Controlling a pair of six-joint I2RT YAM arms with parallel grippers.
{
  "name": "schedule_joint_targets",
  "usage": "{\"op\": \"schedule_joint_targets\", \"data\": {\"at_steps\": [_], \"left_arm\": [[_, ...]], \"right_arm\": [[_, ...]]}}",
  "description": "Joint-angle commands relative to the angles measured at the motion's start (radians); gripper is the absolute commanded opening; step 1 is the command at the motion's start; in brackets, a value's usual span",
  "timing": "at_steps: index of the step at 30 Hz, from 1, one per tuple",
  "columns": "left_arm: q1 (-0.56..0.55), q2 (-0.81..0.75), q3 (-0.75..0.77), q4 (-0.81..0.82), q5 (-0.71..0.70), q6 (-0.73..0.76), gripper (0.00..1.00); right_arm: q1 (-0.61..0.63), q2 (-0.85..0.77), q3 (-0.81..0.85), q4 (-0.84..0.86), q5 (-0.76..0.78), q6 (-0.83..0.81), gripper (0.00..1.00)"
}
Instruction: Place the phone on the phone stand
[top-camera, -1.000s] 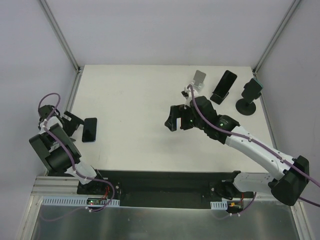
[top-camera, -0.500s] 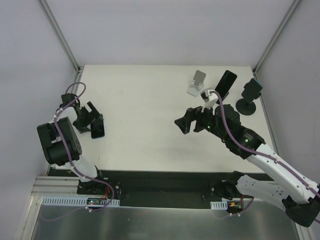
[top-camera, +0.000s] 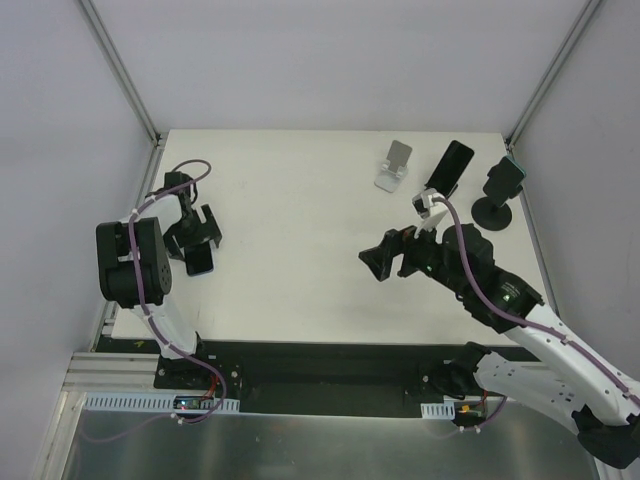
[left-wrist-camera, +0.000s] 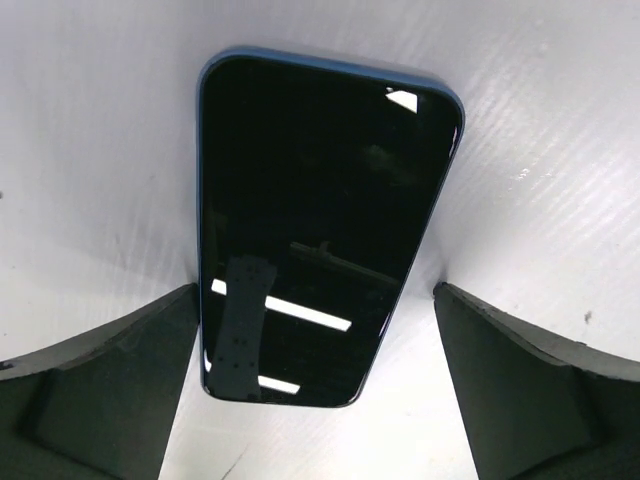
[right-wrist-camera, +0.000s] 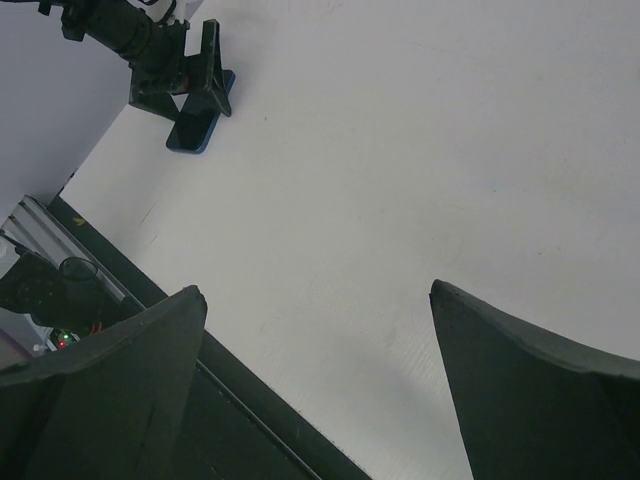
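Note:
A dark phone in a blue case lies flat on the white table near its left edge. My left gripper hangs over it, open. In the left wrist view the phone fills the space between the fingers: the left finger is at the phone's edge and the right finger stands apart from it. My right gripper is open and empty over the table right of the middle. An empty white phone stand sits at the back right. The right wrist view shows the phone far off.
A black stand holding a black phone is right of the white stand. A round-based black stand with a teal-edged phone is at the far right. Frame posts stand at the table's back corners. A black rail runs along the near edge.
My left gripper has swung from left of the phone to over it, open jaws astride it. My right arm has drawn back to the right and nearer.

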Motion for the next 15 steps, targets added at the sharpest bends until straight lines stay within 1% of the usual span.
{"op": "schedule_joint_targets", "data": {"at_steps": [1, 3, 4, 6, 7, 9, 10, 11, 13, 14, 15], "left_arm": [[-0.021, 0.111, 0.030, -0.127, -0.018, 0.030, 0.99], [-0.022, 0.129, 0.051, -0.141, -0.007, 0.035, 0.96], [-0.024, 0.136, 0.059, -0.147, 0.011, 0.044, 0.91], [-0.024, 0.156, 0.079, -0.161, 0.027, 0.053, 0.85], [-0.022, 0.162, 0.083, -0.171, 0.033, 0.062, 0.84], [-0.024, 0.169, 0.091, -0.179, 0.054, 0.070, 0.76], [-0.022, 0.169, 0.091, -0.185, 0.056, 0.078, 0.71], [-0.022, 0.169, 0.088, -0.185, 0.065, 0.084, 0.63], [-0.022, 0.166, 0.085, -0.190, 0.077, 0.099, 0.52], [-0.024, 0.162, 0.079, -0.191, 0.088, 0.104, 0.43], [-0.024, 0.159, 0.077, -0.191, 0.122, 0.108, 0.40]], "right_arm": [[-0.003, -0.034, -0.013, -0.010, 0.008, -0.018, 0.96], [-0.003, -0.038, -0.013, -0.016, 0.011, -0.018, 0.96], [-0.004, -0.037, -0.011, -0.019, 0.009, -0.017, 0.96], [-0.003, -0.035, -0.010, -0.027, 0.009, -0.017, 0.96], [-0.003, -0.037, -0.008, -0.029, 0.009, -0.017, 0.96], [-0.003, -0.037, -0.007, -0.032, 0.011, -0.014, 0.96], [-0.003, -0.038, -0.007, -0.033, 0.012, -0.010, 0.96], [-0.003, -0.040, -0.004, -0.032, 0.012, -0.007, 0.96], [-0.004, -0.035, -0.001, -0.030, 0.017, -0.006, 0.96], [-0.003, -0.029, 0.003, -0.032, 0.017, -0.001, 0.96], [-0.003, -0.026, 0.001, -0.032, 0.017, 0.002, 0.96]]}}
